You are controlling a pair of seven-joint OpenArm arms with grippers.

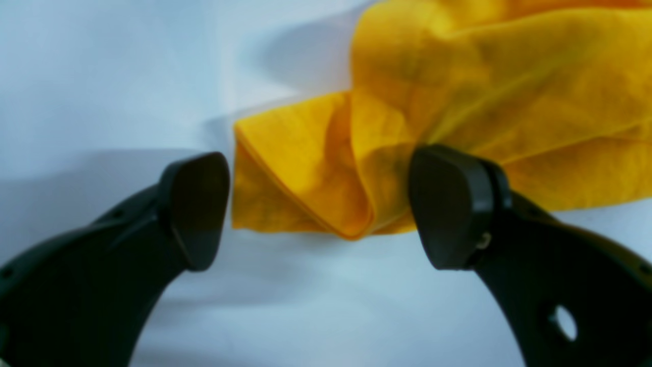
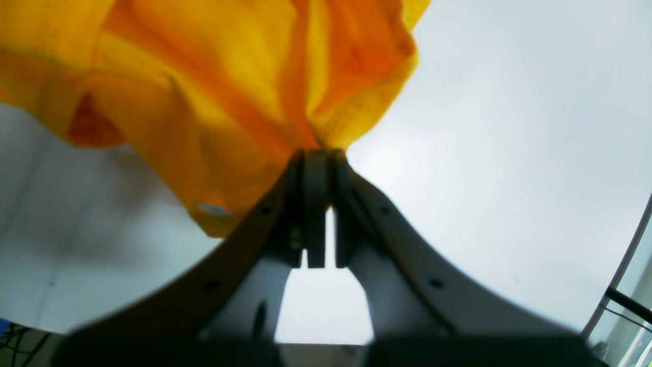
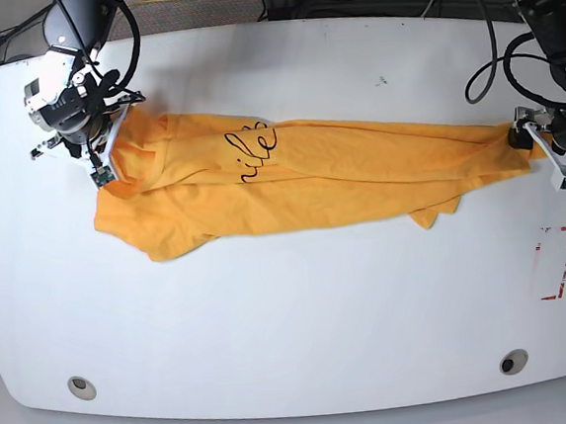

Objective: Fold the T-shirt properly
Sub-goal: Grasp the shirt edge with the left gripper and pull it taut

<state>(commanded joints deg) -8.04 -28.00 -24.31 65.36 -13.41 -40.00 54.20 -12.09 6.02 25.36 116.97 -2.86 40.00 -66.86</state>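
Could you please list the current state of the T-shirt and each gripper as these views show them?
T-shirt: unfolded, stretched lengthwise across the white table, wrinkled, lettering partly visible.
Right gripper: shut on a bunched part of the shirt.
Left gripper: open, fingers either side of a folded fabric corner, not clamping it.

a lab: white table (image 3: 295, 350), cables (image 3: 493, 65) trailing past its far edge

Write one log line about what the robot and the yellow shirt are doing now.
T-shirt: stretched across table | right gripper: shut on one end | left gripper: jaws open around other end
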